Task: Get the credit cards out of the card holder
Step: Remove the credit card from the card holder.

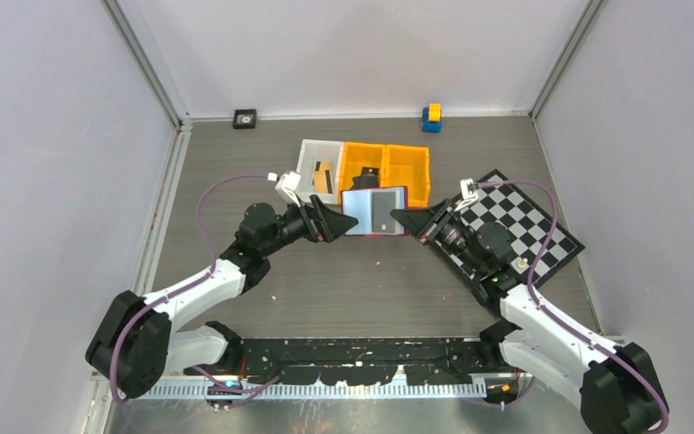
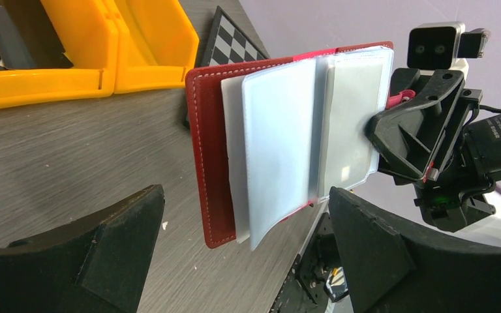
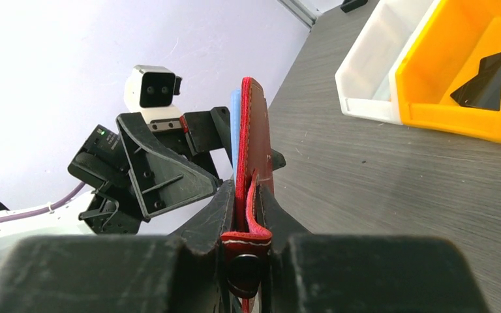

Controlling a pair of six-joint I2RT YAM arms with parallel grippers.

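Two grippers face each other: the right gripper (image 1: 401, 217) is clamped on the open red holder (image 1: 375, 211), held over the table (image 1: 325, 289) near the bins (image 1: 384, 167). The left gripper (image 1: 339, 221) has its jaws wide apart.

2 grippers (image 1: 343, 222) (image 1: 402, 217), 1 card holder (image 1: 375, 212), 2 orange bins (image 1: 362, 146) (image 1: 408, 147), 1 wht bin (image 1: 305, 163), 1 chq board (image 1: 529, 226).
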